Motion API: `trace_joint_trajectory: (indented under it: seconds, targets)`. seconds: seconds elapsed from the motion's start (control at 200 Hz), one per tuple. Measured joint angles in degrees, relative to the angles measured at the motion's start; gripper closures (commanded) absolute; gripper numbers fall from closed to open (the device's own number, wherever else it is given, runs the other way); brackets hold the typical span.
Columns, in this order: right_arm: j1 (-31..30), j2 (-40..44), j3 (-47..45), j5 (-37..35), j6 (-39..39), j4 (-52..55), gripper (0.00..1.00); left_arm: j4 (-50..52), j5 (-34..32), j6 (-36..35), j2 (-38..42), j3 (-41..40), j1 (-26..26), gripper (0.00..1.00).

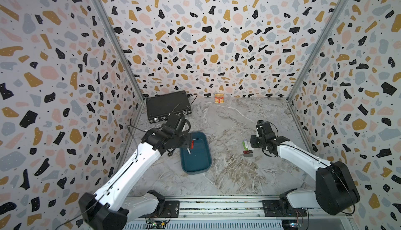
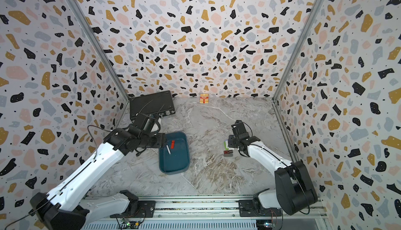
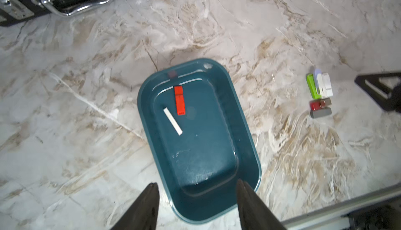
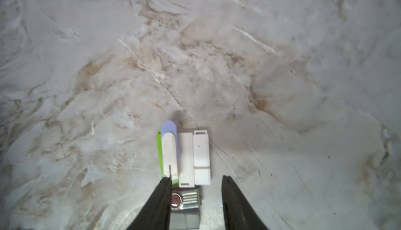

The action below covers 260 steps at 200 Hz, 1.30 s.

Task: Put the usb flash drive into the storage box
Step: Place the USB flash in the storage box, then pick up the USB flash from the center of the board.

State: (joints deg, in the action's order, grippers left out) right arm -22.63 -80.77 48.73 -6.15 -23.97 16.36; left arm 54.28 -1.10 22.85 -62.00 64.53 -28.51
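Both empty | left gripper [image 3: 197, 182] parted | right gripper [image 4: 196, 177] parted

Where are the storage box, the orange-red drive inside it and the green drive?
storage box [image 3: 201, 152]: left wrist view, bare floor of the tub.
orange-red drive [image 3: 179, 100]: left wrist view, middle of its body.
green drive [image 3: 310, 85]: left wrist view, its exposed long side.

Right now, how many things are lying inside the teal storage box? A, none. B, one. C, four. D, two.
D: only a red drive and a slim white stick lie on the floor of the storage box.
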Motion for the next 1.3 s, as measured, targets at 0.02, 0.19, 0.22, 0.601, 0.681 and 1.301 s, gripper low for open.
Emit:
trace_joint_trajectory:
  seconds: [0.02, 0.19, 0.22, 0.601, 0.681, 1.301]
  targets:
    - [0.0, -1.01, 1.14, 0.37, 0.33, 0.42, 0.57, 0.31, 0.2, -0.17, 1.25, -1.16, 0.0, 0.37]
    - [-0.15, -9.94, 7.85, 3.96, 2.64, 5.75, 0.57, 1.2, 1.07, -0.81, 6.67, -7.74, 0.0, 0.37]
    - [-0.15, -11.28, 8.55, 4.48, 2.89, 6.56, 0.58, 1.38, 1.14, -0.83, 6.95, -8.15, 0.0, 0.37]
    - [-0.22, -17.38, 9.92, 7.67, 4.98, 10.58, 0.64, 0.24, 1.14, -1.07, 7.65, -8.79, 0.0, 0.37]
    - [-0.22, -17.92, 10.71, 7.78, 5.01, 11.13, 0.64, 0.0, 1.14, -1.07, 7.65, -8.79, 0.0, 0.37]
    - [-0.68, -20.02, 12.94, 7.87, 5.18, 11.13, 0.81, -0.35, 1.11, -1.07, 6.58, -8.83, 0.02, 0.37]
